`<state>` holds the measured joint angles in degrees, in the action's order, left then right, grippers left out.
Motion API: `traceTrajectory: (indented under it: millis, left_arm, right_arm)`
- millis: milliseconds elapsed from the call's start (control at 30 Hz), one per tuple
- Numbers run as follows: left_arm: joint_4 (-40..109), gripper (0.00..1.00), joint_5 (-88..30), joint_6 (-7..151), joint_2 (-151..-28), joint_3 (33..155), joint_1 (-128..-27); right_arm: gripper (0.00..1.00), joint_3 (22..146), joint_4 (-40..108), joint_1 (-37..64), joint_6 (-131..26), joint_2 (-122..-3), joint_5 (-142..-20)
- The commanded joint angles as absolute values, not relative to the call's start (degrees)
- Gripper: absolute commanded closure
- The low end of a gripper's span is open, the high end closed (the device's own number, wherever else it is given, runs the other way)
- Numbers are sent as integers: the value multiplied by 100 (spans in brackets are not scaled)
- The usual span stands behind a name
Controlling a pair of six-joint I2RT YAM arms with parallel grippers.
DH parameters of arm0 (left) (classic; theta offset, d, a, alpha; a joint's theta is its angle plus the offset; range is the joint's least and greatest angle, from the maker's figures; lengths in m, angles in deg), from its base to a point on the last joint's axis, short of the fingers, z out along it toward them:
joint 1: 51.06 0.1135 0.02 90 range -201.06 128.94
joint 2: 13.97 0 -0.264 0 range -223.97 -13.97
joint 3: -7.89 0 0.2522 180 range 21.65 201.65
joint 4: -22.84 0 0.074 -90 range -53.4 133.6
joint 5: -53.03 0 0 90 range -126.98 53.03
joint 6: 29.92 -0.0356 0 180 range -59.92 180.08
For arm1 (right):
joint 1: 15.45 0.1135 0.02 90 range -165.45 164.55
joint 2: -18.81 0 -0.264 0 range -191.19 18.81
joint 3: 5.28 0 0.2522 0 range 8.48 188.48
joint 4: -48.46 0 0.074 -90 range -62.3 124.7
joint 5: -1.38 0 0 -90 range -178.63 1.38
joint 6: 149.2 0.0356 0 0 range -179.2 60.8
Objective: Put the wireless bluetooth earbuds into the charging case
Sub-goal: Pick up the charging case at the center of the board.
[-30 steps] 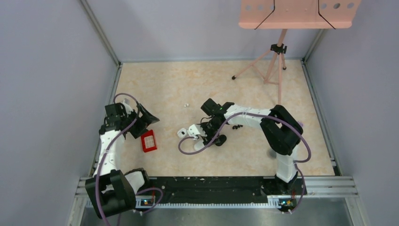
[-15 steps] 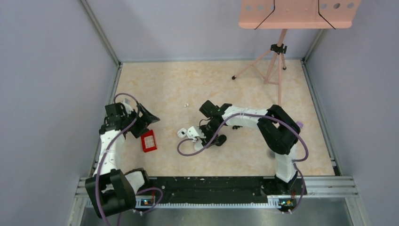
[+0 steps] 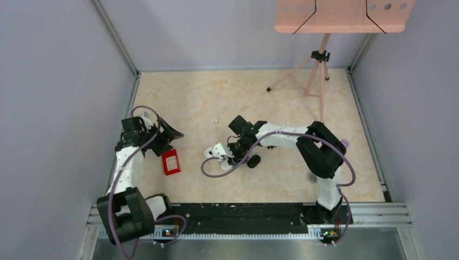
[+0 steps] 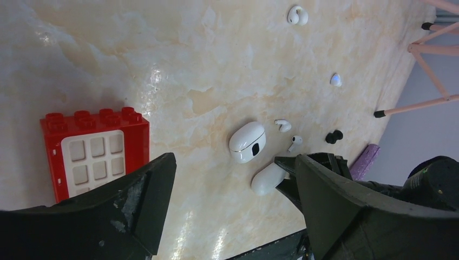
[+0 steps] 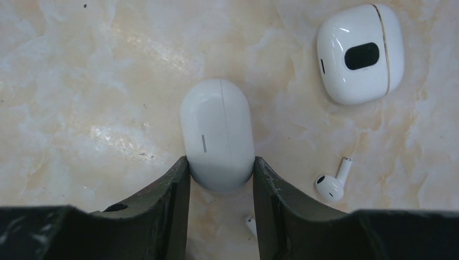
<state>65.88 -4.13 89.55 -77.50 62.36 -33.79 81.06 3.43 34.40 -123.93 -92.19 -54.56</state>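
Right arm has edged slightly left over the last second, leaving a black rounded object beside its forearm more exposed; left arm almost unchanged.

Right end effector: jaws closed to a narrow gap, pinching the near end of the charging case, a white pill-shaped shell. Both fingers touch its sides. Case lies flat on the worktop; seam line visible, lid shut.

Second white case, with a black oval on its face, lies near the gripped one, not touching it, also shut.

Left end effector: jaws spread wide, nothing between them, held above the worktop. Red window brick sits next to its left finger in the wrist view.

Earbuds, all loose on the worktop, none in a case:
- first white stemmed earbud, just beside the second white case
- second white stemmed earbud, close to the first, apart from it
- black pair of earbuds, a little beyond those
- lone white earbud, well apart, toward the far side

Pink tripod stands at the back right of the worktop.
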Motion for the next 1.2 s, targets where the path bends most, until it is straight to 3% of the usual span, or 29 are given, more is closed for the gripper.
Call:
traceTrajectory:
  millis: [0,233,500,833,1167]
  left_arm:
    - [6124,14,-102,9098,-8018,6380,-3388]
    - [5475,13,755,8309,-8277,7275,-4301]
    - [2112,8,1776,8465,-7509,6860,-5538]
    - [1129,19,2192,9119,-8092,7012,-6360]
    - [1041,21,2111,9403,-8506,7466,-6562]
  right_arm:
    - [73,7785,1478,3422,-11695,-8599,-5737]
    - [74,7932,2066,3019,-10850,-7455,-6261]
    - [76,7567,2989,2906,-10219,-5984,-7501]
    - [74,7759,3194,3026,-9935,-5696,-7930]
    - [74,7461,3427,3334,-10220,-5476,-7980]
